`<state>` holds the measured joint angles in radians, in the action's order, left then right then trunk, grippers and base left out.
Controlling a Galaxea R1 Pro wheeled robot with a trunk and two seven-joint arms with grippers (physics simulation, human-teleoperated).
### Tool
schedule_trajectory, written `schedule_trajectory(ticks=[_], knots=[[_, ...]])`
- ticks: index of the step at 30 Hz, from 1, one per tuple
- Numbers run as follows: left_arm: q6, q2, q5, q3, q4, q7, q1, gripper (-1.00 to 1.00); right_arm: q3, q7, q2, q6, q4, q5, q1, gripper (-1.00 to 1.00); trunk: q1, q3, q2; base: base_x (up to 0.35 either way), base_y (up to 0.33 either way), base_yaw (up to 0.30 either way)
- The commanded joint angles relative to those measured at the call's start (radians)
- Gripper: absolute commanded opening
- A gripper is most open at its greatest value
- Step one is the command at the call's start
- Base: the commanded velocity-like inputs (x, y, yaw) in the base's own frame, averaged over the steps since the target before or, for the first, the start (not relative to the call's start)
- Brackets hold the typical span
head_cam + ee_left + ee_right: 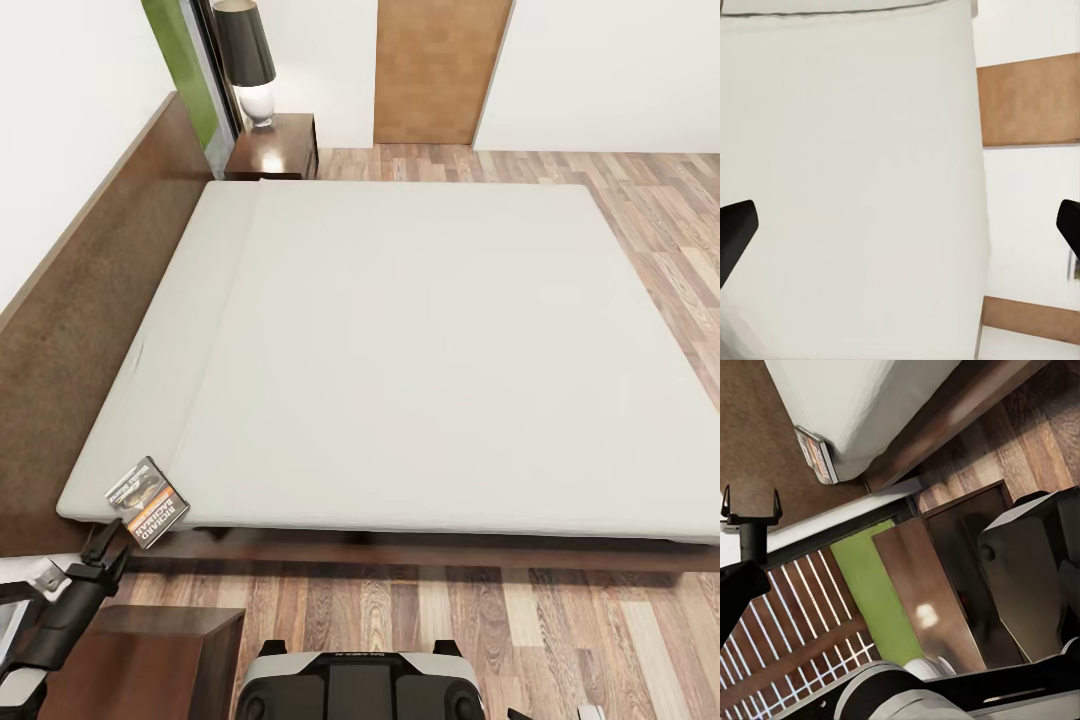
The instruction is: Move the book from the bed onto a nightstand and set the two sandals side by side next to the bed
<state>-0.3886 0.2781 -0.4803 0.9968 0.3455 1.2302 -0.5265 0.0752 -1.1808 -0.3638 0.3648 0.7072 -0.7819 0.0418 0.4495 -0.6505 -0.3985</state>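
The book lies flat on the near left corner of the bed's pale mattress, its orange band toward the edge. My left gripper hovers just short of that corner, open, a little below and left of the book. In the left wrist view its fingertips stand far apart with mattress and, at the right, wall and door between them. The right wrist view sees the book on the mattress corner, the near nightstand and my left arm. One right fingertip sits at the picture's edge with nothing held. The sandals are out of view.
The near nightstand stands under my left arm beside the bed frame. A second nightstand with a dark-shaded lamp is at the far head corner. The headboard runs along the left wall. A wooden door is ahead, beyond the bed.
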Motion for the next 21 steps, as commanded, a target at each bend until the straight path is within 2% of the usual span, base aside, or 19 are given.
schedule_trajectory(ticks=[1,11,21], knots=[[-0.010,-0.002,-0.002,0.002,0.000,0.003,-0.001,1.00,0.005,0.000,-0.001,0.009,0.000,-0.010,0.000,1.00,0.001,-0.001,-0.001,0.000,0.000,0.000],[0.000,-0.017,0.001,0.002,-0.001,0.005,-0.003,1.00,0.004,0.000,-0.001,0.009,-0.001,-0.010,0.001,1.00,0.001,-0.001,-0.001,0.000,0.000,0.000],[0.002,-0.017,0.003,0.002,-0.002,0.008,-0.003,1.00,0.005,0.000,-0.001,0.009,-0.002,-0.010,0.000,1.00,0.001,-0.001,-0.001,0.000,0.000,0.000]])
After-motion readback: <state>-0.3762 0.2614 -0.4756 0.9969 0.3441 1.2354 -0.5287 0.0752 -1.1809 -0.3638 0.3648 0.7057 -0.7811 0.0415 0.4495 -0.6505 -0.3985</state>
